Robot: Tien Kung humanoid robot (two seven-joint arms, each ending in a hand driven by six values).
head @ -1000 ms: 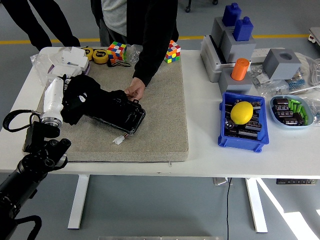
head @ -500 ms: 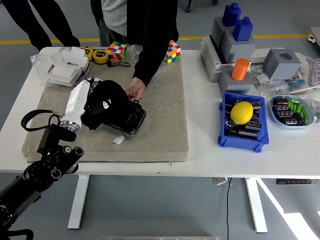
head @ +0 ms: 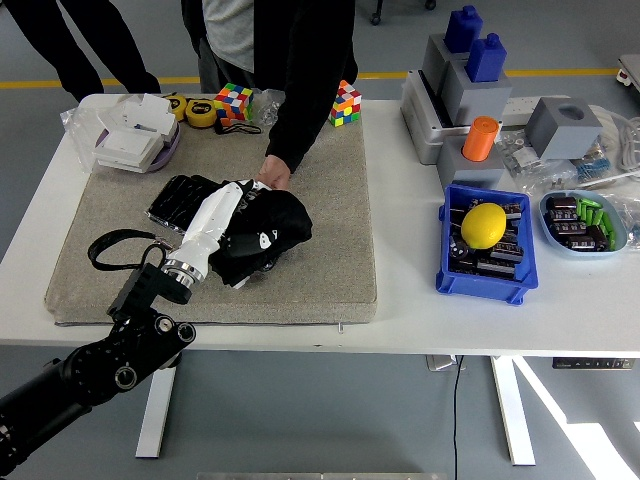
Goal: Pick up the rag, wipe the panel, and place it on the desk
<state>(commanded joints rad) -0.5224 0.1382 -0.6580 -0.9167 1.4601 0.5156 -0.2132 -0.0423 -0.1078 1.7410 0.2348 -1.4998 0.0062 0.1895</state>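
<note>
A smooth grey floor (head: pixel 560 35) fills the room behind and under the white rectangular desk (head: pixel 420 300), and a yellow painted line (head: pixel 500 73) runs across the floor beyond the desk's far edge. The desk stands on white metal legs (head: pixel 158 405) with a second leg (head: pixel 508 410) to the right, and a thin black cable (head: pixel 457 420) hangs down between them. A bright patch of light (head: pixel 590 440) falls on the floor at lower right. A black castor wheel (head: pixel 377 17) shows at the top.
</note>
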